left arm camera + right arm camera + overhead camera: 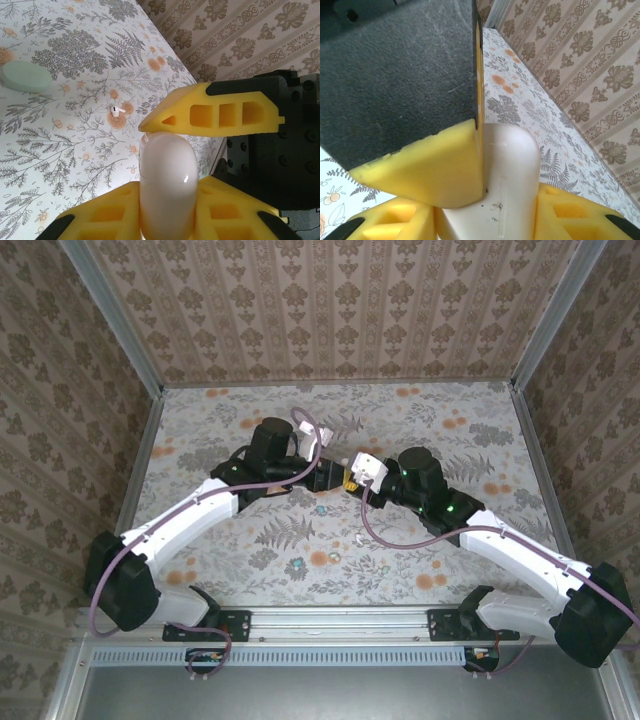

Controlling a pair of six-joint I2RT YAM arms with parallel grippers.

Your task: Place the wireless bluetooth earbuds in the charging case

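A white, rounded charging case (167, 185) stands upright between the yellow fingers (100, 217) of my left gripper (167, 215), which is still part open. My right gripper (485, 222) is shut on the same white case (512, 165), and one of its yellow fingers (210, 114) rests on the case's top in the left wrist view. The two grippers meet over the middle of the table, left (335, 482) and right (357, 480). A small white earbud (116, 110) lies on the cloth beyond the case. Three loose earbuds lie nearer the arms: teal (320, 510), whitish (358, 538) and teal (296, 563).
A pale green oval case (26, 76) lies flat on the flowered tablecloth at the far left of the left wrist view. Patterned walls (330, 300) close in the table on three sides. A metal rail (330, 620) runs along the near edge.
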